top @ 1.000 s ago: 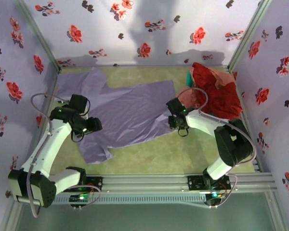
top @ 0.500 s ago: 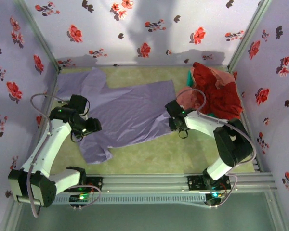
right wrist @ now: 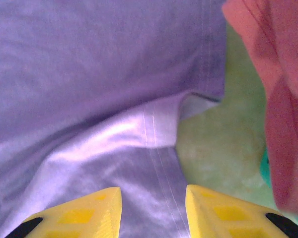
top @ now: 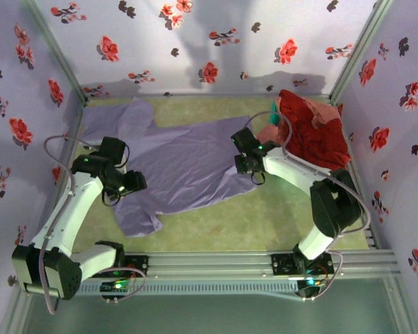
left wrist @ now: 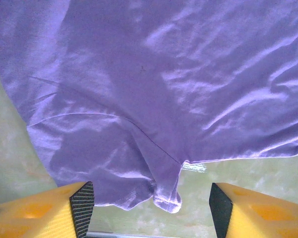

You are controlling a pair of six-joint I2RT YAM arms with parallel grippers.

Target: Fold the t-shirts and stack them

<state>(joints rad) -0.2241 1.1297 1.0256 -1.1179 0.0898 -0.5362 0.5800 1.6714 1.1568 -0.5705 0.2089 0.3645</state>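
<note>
The green surface [top: 265, 216] carries a lavender t-shirt [top: 188, 163] spread flat, long axis left to right, sleeves left, hem right. Red and pink shirts [top: 310, 132] heap at far right. The left pincer [left wrist: 148, 210] gapes wide over a sleeve. The right pincer [right wrist: 154, 208] stands narrowly parted over the hem, empty.

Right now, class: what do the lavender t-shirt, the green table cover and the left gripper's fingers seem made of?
Lavender t-shirt: thin knit cloth, likely cotton; soft wrinkles, faint sheen, stitched hem. Green table cover: matte, mottled, perhaps felt. Left gripper's fingers: smooth yellow plastic, seemingly; black gridded pads look rubbery.
</note>
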